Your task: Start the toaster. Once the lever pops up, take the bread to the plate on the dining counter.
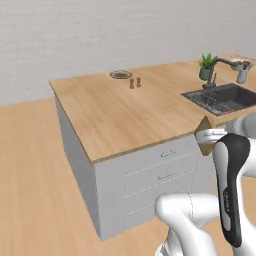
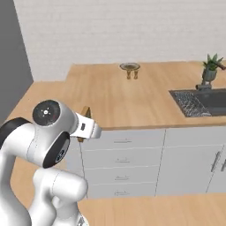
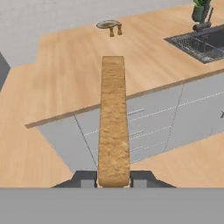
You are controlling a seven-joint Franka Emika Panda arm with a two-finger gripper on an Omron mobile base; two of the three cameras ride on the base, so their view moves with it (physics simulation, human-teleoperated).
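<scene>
- Gripper (image 3: pixel 113 180): the two dark finger tips press against opposite faces of the bread (image 3: pixel 113 127), so the jaws are closed on the slice.
- Bread: seen edge-on in the hand view, its crust runs straight out from between the jaws; in the left base view it shows as a tan corner (image 1: pixel 205 135) just beyond the arm.
- Position: the held slice hangs in the air in front of the grey drawers (image 3: pixel 144 127), short of the dining counter (image 1: pixel 125 115), not touching it.
- Plate (image 1: pixel 120 74): rests near the counter's far edge, well apart from the bread, just beside two small brown shakers (image 1: pixel 135 82).
- Sink (image 1: pixel 225 97): set into the counter's right part, with a potted plant (image 1: pixel 206 66) behind it.
</scene>
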